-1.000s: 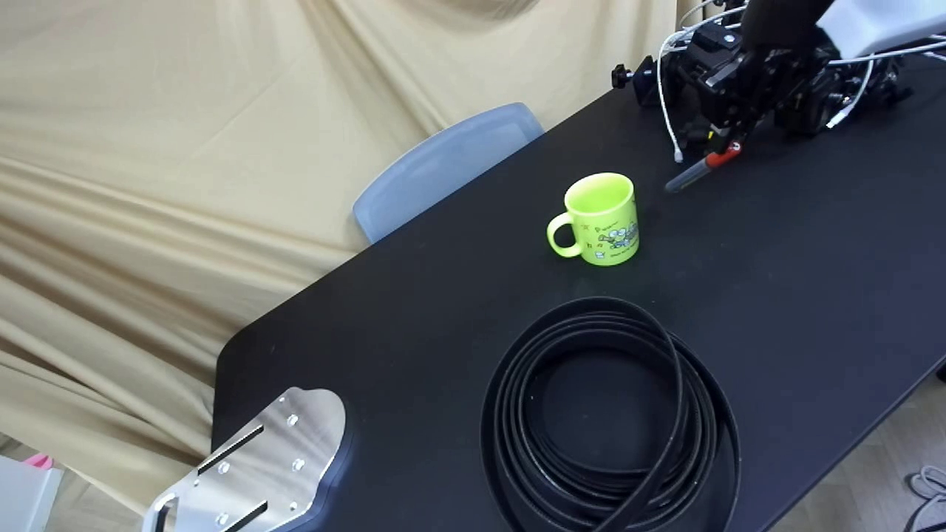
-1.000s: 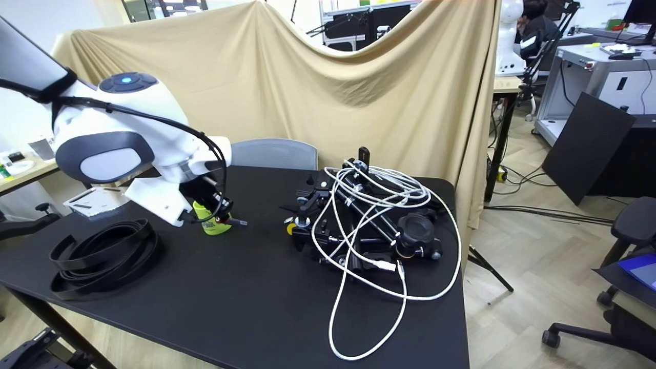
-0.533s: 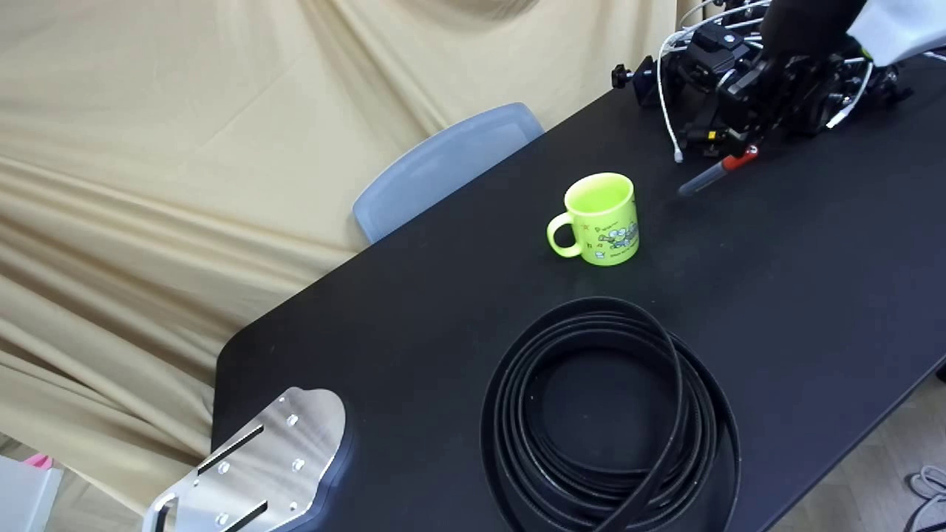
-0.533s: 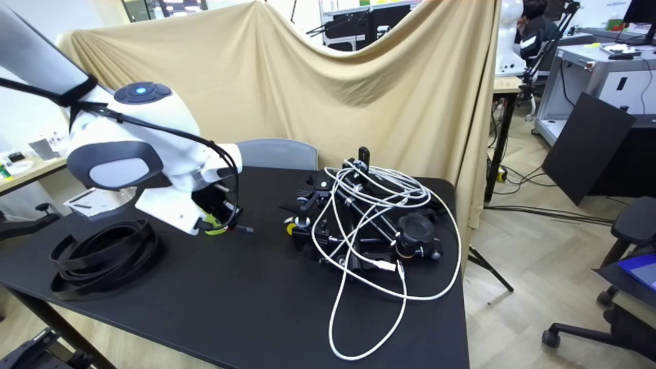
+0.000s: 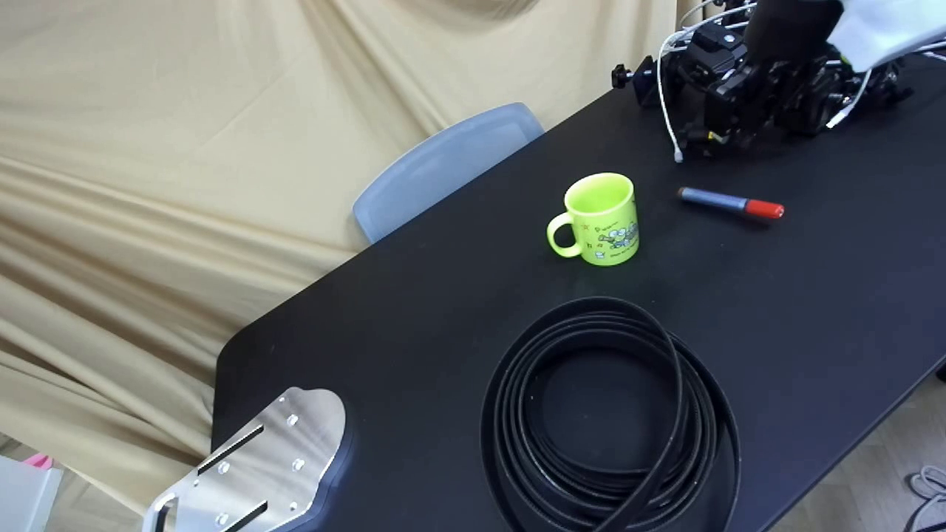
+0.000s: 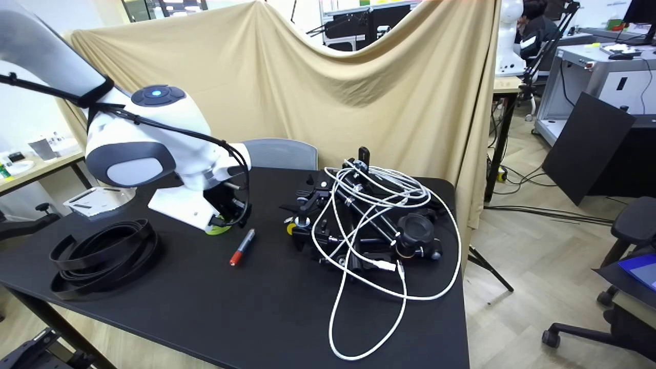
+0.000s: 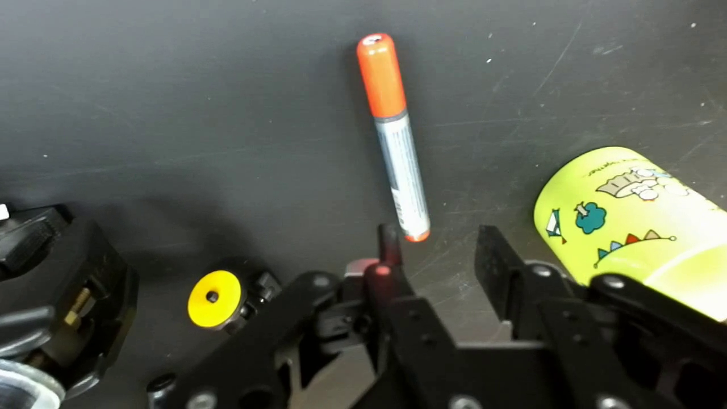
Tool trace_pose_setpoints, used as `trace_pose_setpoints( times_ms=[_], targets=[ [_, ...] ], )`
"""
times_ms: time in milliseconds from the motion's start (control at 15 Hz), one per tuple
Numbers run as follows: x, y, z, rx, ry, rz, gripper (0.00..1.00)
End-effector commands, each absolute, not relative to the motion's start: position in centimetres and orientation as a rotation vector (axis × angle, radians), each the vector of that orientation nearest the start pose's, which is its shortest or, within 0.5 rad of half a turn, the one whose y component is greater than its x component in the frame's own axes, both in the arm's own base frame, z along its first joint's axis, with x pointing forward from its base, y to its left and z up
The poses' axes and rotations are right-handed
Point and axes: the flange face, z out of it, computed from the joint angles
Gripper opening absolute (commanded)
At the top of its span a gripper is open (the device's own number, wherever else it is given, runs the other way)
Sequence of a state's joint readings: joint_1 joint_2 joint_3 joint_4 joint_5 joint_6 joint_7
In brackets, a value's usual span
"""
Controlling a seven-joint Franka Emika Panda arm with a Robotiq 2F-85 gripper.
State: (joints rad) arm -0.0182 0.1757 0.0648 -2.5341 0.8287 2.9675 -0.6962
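Observation:
My gripper (image 7: 437, 238) stands open in the wrist view, with a gap between its fingers (image 7: 500, 267) and nothing held there. A marker with a red cap (image 7: 397, 147) and pale barrel lies flat on the black table, just ahead of the fingertips, its tail end close to them. In an exterior view the marker (image 5: 728, 203) lies below the dark gripper (image 5: 728, 140). The lime-green mug (image 5: 606, 229) is upright, its handle turned away from the marker. To the right in the wrist view, the printed mug (image 7: 619, 199) is beside the gripper. My arm mostly hides it in an exterior view.
A coil of black strap (image 5: 510, 421) rests near the mug. Black clamps and stand parts with white cable (image 6: 369, 205) lie beyond the marker; their yellow knob (image 7: 213, 298) is near my fingers. A silver plate (image 5: 259, 458) and a chair (image 5: 451, 166) border the table.
The marker was in my gripper a second ago; now the jaws have opened and it lies on the table. The arm has shifted slightly. The mug has stayed put.

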Motion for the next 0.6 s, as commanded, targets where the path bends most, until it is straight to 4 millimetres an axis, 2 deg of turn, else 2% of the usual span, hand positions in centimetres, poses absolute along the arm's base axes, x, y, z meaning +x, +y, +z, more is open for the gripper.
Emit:
trace_pose_setpoints(
  times_ms=[0, 267, 533],
  targets=[
    [47.8, -2.3, 21.4, -2.919, 0.096, -0.424, 0.73],
    [47.3, -2.0, 20.9, -2.916, 0.146, -0.346, 0.98],
    [46.6, -1.6, 21.8, -2.921, 0.241, -0.293, 1.00]
  ],
)
